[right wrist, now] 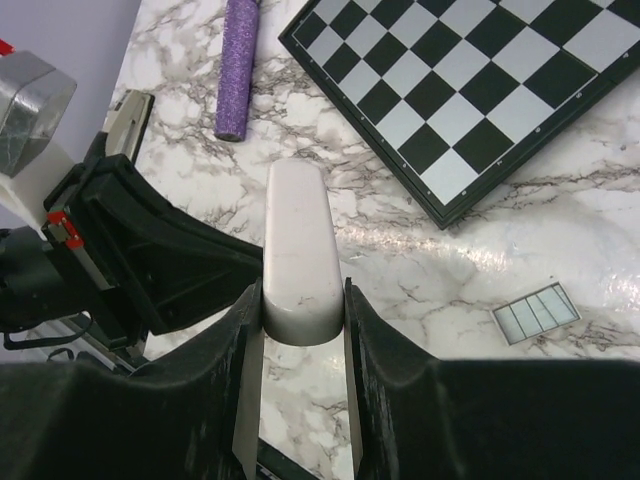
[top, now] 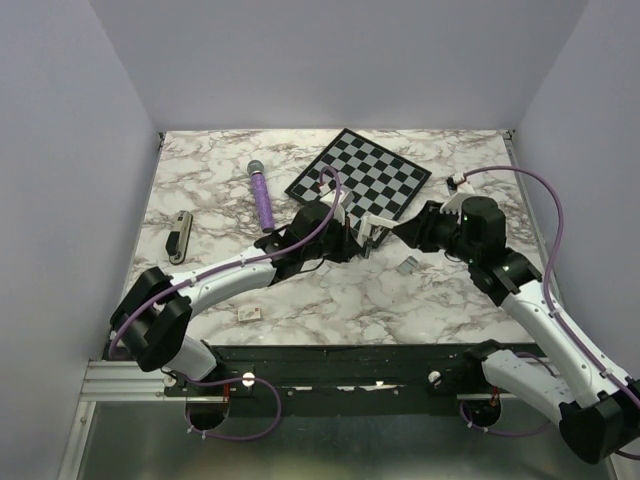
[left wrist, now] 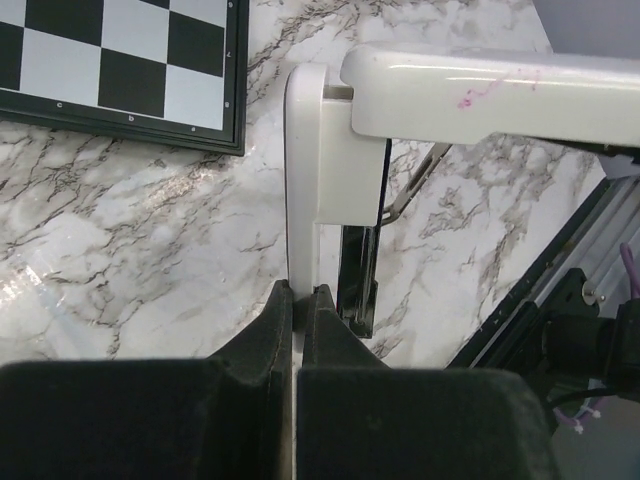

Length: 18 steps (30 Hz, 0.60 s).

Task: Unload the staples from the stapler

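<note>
A white stapler [top: 372, 228] is held above the table between both grippers, hinged open. My left gripper [left wrist: 299, 292] is shut on its thin white base [left wrist: 305, 180], and a black metal magazine [left wrist: 358, 270] hangs beside it. My right gripper [right wrist: 303, 290] is shut on the rounded white top arm [right wrist: 298, 240], which also shows in the left wrist view [left wrist: 480, 95]. A silvery strip of staples [right wrist: 535, 312] lies on the marble under the right arm [top: 407, 264]. A slim dark-metal stapler with a cream side [top: 180, 237] lies untouched at the far left.
A chessboard [top: 360, 175] lies at the back centre, just behind the grippers. A purple stick with a grey head [top: 262, 198] lies to its left. A small pale piece [top: 250, 313] sits near the front edge. Grey walls enclose the table.
</note>
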{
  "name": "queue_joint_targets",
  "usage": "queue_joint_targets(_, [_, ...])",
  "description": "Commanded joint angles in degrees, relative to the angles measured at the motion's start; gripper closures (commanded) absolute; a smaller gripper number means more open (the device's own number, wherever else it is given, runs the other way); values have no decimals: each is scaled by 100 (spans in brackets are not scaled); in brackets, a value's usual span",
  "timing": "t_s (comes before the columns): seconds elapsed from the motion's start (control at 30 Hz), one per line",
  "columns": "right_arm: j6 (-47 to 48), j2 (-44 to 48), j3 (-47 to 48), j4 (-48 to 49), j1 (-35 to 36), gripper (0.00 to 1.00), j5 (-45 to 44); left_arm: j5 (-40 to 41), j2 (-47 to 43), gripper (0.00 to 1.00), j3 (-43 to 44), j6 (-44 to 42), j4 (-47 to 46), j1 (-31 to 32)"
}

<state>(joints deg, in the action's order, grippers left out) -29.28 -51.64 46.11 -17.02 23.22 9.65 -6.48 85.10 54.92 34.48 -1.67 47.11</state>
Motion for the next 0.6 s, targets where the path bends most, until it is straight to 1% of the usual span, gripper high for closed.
queue_joint_targets(0.0, [598, -223, 451, -127, -55, 77, -745, -230, -310, 100, -323, -582, -26, -44])
queue_joint_targets(0.13, [967, -592, 803, -118, -55, 70, -772, -678, -406, 100, -490, -600, -254, -36])
queue_joint_targets(0.17, [1081, -776, 856, -118, -55, 67, -746, -749, -406, 100, -525, -583, -272, -35])
queue_joint_targets(0.27, [1275, -1180, 1067, -91, -63, 62, -535, -968, -398, 100, -596, -460, -368, -44])
queue_joint_targets(0.33, [1328, -1348, 1163, -57, -55, 59, -316, -1170, -389, 100, -640, -416, -500, -44])
queue_joint_targets(0.43, [1407, -1586, 1208, 66, -55, 53, -113, -1364, -372, 100, -684, -363, -580, -44])
queue_joint_targets(0.57, [1617, -1884, 1357, 93, -72, 42, -42, -1505, -345, 100, -701, -389, -624, -36])
